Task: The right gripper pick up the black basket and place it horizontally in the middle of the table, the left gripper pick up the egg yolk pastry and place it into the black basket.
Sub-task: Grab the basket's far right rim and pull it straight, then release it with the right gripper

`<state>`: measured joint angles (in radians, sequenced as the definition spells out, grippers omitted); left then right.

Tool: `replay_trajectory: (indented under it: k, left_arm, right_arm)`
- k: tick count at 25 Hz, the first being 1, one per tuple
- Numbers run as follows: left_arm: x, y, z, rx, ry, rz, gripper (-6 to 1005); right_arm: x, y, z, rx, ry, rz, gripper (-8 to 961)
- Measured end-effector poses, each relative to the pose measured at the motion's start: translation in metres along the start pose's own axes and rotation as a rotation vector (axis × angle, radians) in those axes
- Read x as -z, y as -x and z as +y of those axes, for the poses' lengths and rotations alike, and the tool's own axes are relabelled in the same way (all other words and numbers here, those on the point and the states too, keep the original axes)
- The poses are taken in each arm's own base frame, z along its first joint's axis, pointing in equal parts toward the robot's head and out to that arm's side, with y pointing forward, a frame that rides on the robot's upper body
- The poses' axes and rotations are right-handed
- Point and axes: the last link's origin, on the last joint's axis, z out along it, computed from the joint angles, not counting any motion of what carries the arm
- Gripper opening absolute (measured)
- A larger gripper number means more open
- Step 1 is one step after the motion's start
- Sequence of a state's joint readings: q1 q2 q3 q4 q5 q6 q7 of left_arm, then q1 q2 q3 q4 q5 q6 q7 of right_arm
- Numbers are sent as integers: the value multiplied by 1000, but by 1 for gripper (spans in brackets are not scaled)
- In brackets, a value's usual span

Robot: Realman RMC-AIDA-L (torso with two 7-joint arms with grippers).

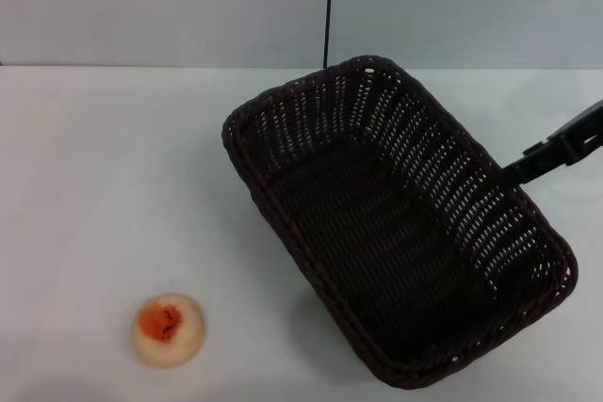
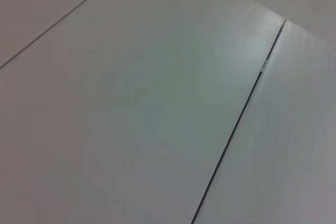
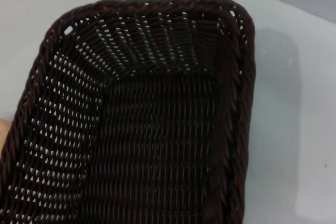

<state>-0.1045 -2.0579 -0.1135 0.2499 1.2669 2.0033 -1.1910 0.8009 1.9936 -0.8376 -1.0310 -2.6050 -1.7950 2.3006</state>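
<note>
The black basket (image 1: 396, 223) lies at an angle across the middle and right of the white table (image 1: 104, 167), with its open side up. It fills the right wrist view (image 3: 147, 129). My right gripper (image 1: 512, 172) reaches in from the right edge, and its black jaws are part open at the basket's right long rim. The egg yolk pastry (image 1: 168, 329) sits on the table at the front left, well apart from the basket. The left gripper is out of view. The left wrist view shows only pale flat panels with dark seams.
A grey wall (image 1: 170, 7) runs behind the table's far edge, with a thin dark vertical line (image 1: 329, 7) above the basket. Bare tabletop lies between the pastry and the basket.
</note>
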Motion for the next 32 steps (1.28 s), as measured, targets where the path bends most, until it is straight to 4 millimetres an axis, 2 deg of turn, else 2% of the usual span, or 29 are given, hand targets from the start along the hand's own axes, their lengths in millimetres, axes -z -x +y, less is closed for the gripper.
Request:
replay_trajectory:
  k: [7,12,22,25,30,32]
  left_arm:
    - [-1,2,1,8,4,-2,574]
    - [-3,6,2,22,11,-6,574]
    - [0,7,3,27,0,-4,574]
    - [-1,7,3,27,0,-4,574]
    - [-1,7,3,27,0,-4,574]
    - [-1,7,2,26,0,-4,574]
  right_arm:
    - [-31,8,5,34,3,53,638]
    - [-44,14,11,66,3,80,630]
    - [-45,14,14,95,-3,96,614]
    - [-44,14,15,94,2,89,395]
    - [-35,12,15,85,49,41,209]
    - [-27,9,10,74,75,-9,189]
